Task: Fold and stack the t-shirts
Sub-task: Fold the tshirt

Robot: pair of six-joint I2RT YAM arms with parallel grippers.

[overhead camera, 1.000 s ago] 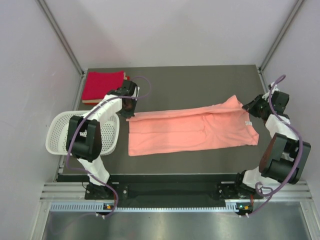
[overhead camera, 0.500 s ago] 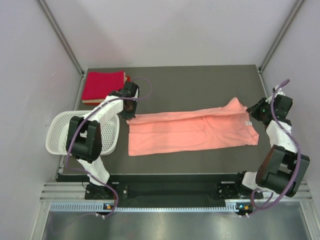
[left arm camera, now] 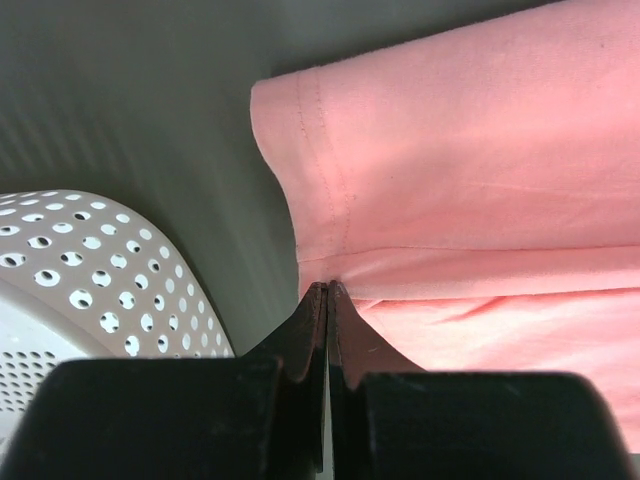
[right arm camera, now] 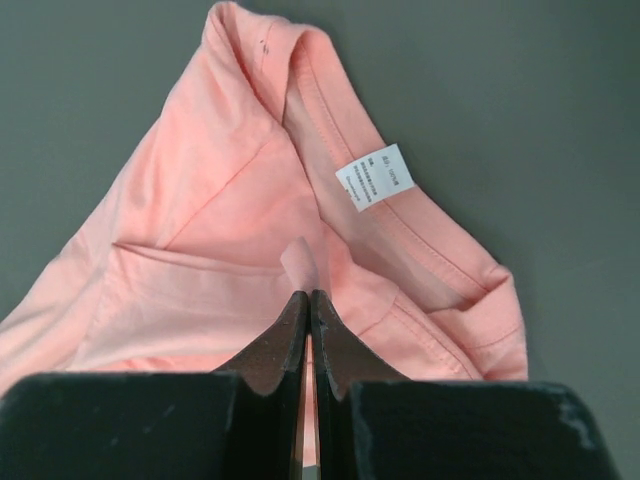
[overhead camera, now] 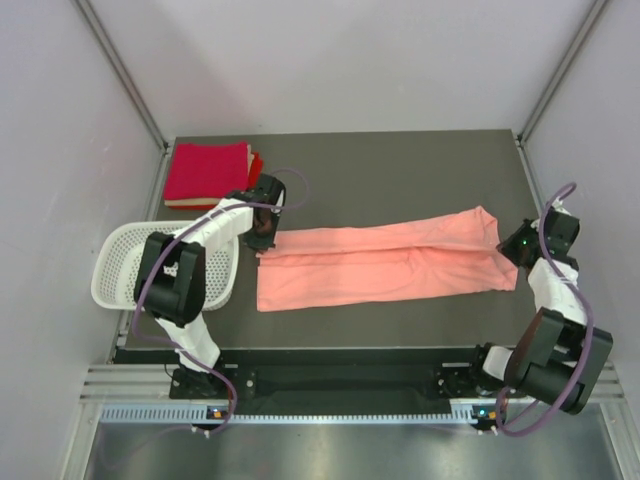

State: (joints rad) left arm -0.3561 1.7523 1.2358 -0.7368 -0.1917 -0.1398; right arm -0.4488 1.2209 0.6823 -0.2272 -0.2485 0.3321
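A salmon-pink t-shirt (overhead camera: 380, 262) lies across the table as a long band, its far half folded over toward the near edge. My left gripper (overhead camera: 263, 236) is shut on its left end, pinching the cloth fold (left arm camera: 330, 288). My right gripper (overhead camera: 513, 250) is shut on its right end near the collar, a nub of cloth (right arm camera: 300, 265) sticking out above the fingertips. The shirt's white tag (right arm camera: 374, 176) shows by the collar. Folded crimson t-shirts (overhead camera: 205, 170) are stacked at the far left corner.
A white perforated basket (overhead camera: 120, 262) stands at the table's left edge, close to my left arm; it also shows in the left wrist view (left arm camera: 90, 270). The dark table top (overhead camera: 400, 170) ends close beyond my right gripper.
Both grippers have moved toward the near edge with the shirt's far edge, folding it over. The shirt has become a narrower band and the right corner is still raised.
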